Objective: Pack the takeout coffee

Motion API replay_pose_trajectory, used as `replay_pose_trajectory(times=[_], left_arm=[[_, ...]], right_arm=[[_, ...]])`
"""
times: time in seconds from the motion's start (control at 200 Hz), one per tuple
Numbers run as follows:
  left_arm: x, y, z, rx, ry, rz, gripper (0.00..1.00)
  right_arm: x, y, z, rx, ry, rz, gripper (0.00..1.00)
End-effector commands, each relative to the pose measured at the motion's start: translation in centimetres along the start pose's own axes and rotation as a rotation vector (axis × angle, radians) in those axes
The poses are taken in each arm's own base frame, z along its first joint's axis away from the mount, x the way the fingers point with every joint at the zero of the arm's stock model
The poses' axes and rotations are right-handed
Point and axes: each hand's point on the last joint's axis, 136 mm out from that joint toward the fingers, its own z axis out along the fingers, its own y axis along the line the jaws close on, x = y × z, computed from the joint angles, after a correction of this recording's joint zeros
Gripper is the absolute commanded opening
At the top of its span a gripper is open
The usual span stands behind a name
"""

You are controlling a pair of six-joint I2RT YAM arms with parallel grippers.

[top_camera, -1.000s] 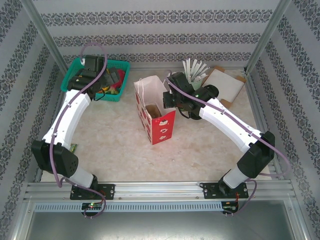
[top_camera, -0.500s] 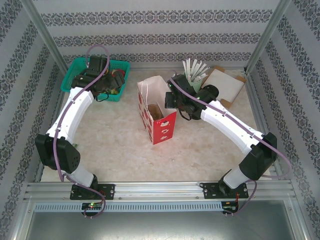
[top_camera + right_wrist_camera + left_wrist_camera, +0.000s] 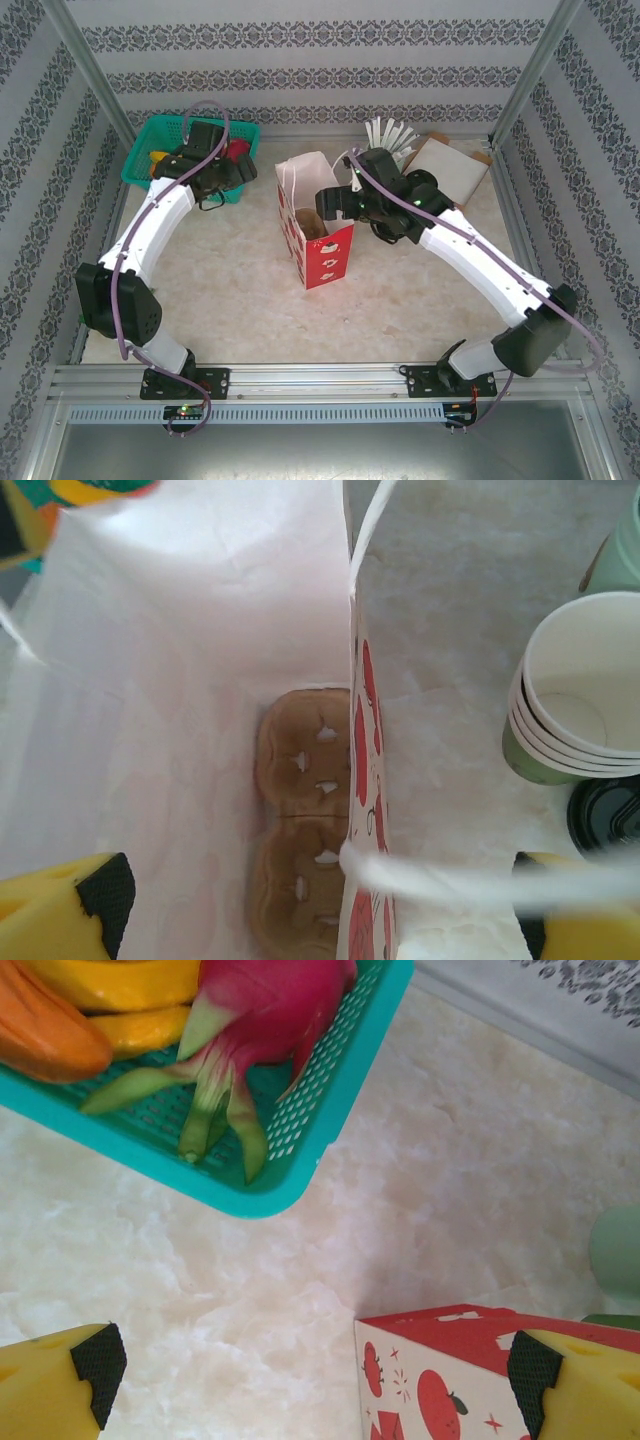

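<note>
Pale marble-look table (image 3: 230, 300), patterned walls (image 3: 320, 40), and the right gripper (image 3: 320, 905) hangs spread wide over the open paper bag (image 3: 170, 700), a brown cup tray (image 3: 300, 800) at the bottom below it. What looks like the coffee's black lid is outside the bag, just by one of that gripper's fingers. And the left gripper (image 3: 315, 1365) is spread wide too, teal basket (image 3: 330, 1110) ahead, bag corner by one finger.

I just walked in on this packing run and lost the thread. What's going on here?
The right gripper hangs open over the mouth of the red-and-white paper bag, straddling its side wall. A brown cup carrier lies empty at the bag's bottom. What looks like the coffee's black lid sits outside the bag beside a stack of paper cups. The left gripper is open too, holding nothing, above the table between the teal fruit basket and the bag.
</note>
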Motion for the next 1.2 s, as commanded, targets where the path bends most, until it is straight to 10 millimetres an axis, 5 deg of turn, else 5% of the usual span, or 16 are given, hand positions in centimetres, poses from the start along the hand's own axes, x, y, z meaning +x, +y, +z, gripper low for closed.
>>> replay_pose_trajectory(times=[0.0,0.11,0.315,0.709,1.194], left_arm=[[-1.0,-1.0,-1.0,0.05,-0.064,-0.038,1.0],[-1.1,-1.2,-1.0,0.06,-0.074,-0.046,1.0],[-1.2,-1.2,-1.0,0.068,-0.099,-0.049,1.0],[-2.4,-1.3,-1.9,0.095,-0.205,-0.053,1.0],[-3.0,-0.6,-2.4,0.095,-0.294,-0.071,1.0]], right_arm=[[-1.6,0.5,-3.3,-0.048,-0.061,-0.085,0.98],[-2.7,-1.2,-5.1,-0.005,-0.109,-0.074,0.98],[-3.8,-7.7,-6.9,0.089,-0.211,0.076,0.98],[-1.3,-22.7,-3.1,0.353,-0.189,0.342,0.98],[2.5,-27.9,4.8,0.277,0.056,0.33,0.98]])
